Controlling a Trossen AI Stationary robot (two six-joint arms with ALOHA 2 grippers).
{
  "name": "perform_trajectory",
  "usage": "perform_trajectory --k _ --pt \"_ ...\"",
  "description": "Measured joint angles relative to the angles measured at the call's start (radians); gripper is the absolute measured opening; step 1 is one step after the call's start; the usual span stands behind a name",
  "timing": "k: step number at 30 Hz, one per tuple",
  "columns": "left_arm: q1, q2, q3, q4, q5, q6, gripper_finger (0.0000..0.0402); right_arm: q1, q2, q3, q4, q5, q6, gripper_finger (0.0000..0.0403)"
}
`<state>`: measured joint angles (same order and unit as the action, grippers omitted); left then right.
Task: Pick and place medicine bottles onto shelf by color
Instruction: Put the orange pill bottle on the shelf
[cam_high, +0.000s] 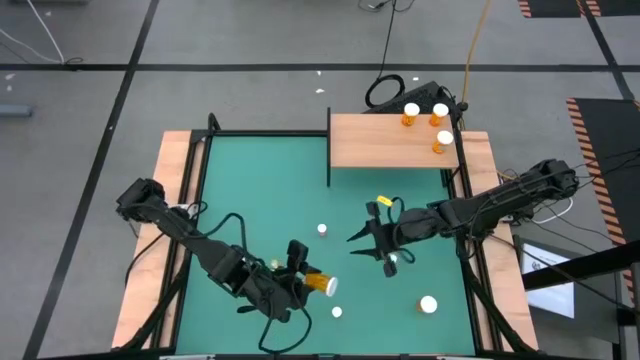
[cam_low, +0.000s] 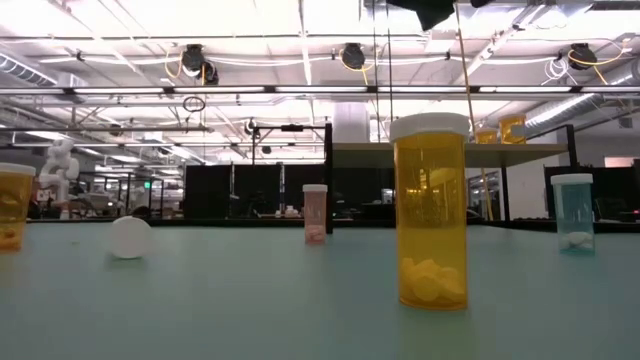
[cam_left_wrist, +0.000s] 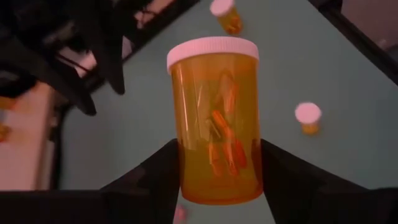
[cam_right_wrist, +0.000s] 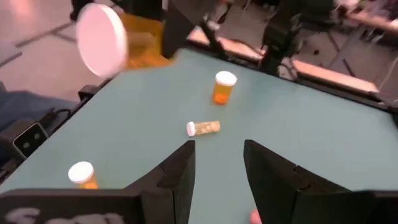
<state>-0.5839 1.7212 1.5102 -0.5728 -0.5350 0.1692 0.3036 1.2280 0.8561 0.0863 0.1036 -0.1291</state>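
Observation:
My left gripper (cam_high: 305, 275) is over the near middle of the green mat (cam_high: 260, 180), shut on a large orange medicine bottle (cam_left_wrist: 214, 124) with a white cap (cam_high: 330, 287). My right gripper (cam_right_wrist: 217, 168) hovers open over the mat's right half (cam_high: 370, 245), with nothing between its fingers. Three orange bottles (cam_high: 411, 113) (cam_high: 440, 113) (cam_high: 444, 142) stand on the wooden shelf (cam_high: 380, 145) at the far edge. Other bottles stand on the mat (cam_high: 322, 229) (cam_high: 336, 311) (cam_high: 428, 304). One small bottle (cam_right_wrist: 203, 128) lies on its side. My left gripper pinches the bottle's orange body near its bottom end (cam_left_wrist: 186, 180) between its two fingers (cam_left_wrist: 152, 183), one on each side. The bottle points away along the fingers, cap end (cam_left_wrist: 212, 51) farthest out. It is lifted clear of the mat, cap toward the table's right.
In the low view a tall orange bottle (cam_low: 430, 215), a small pink one (cam_low: 315, 215) and a blue one (cam_low: 573, 212) stand on the mat. Wooden strips (cam_high: 175, 200) frame the mat on both sides. Cables (cam_high: 385, 90) lie behind the shelf.

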Motion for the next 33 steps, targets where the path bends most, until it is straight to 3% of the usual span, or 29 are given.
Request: perform_trajectory --k 8,13,17,24,29,33 --pt "0.064 -0.074 0.012 -0.001 -0.023 0.088 0.0186 -0.007 -0.121 -0.162 0.238 -0.002 -0.069 0.013" --pt "0.146 -0.134 -0.035 0.123 0.059 0.121 0.0195 -0.01 -0.136 -0.208 0.308 0.0 -0.105 0.013" --pt "0.219 -0.17 -0.182 0.398 0.218 0.166 0.0193 -0.016 -0.136 -0.209 0.33 0.002 -0.119 0.013" --pt "0.332 -0.185 -0.445 0.949 0.321 0.177 0.019 -0.016 -0.136 -0.209 0.377 0.004 -0.122 0.013" --pt "0.39 -0.184 -0.536 1.157 0.48 0.132 0.0189 -0.016 -0.135 -0.209 0.422 0.032 -0.114 0.0135" --pt "0.414 -0.184 -0.564 1.232 0.569 0.096 0.0189 -0.016 -0.127 -0.209 0.458 0.031 -0.084 0.0172"
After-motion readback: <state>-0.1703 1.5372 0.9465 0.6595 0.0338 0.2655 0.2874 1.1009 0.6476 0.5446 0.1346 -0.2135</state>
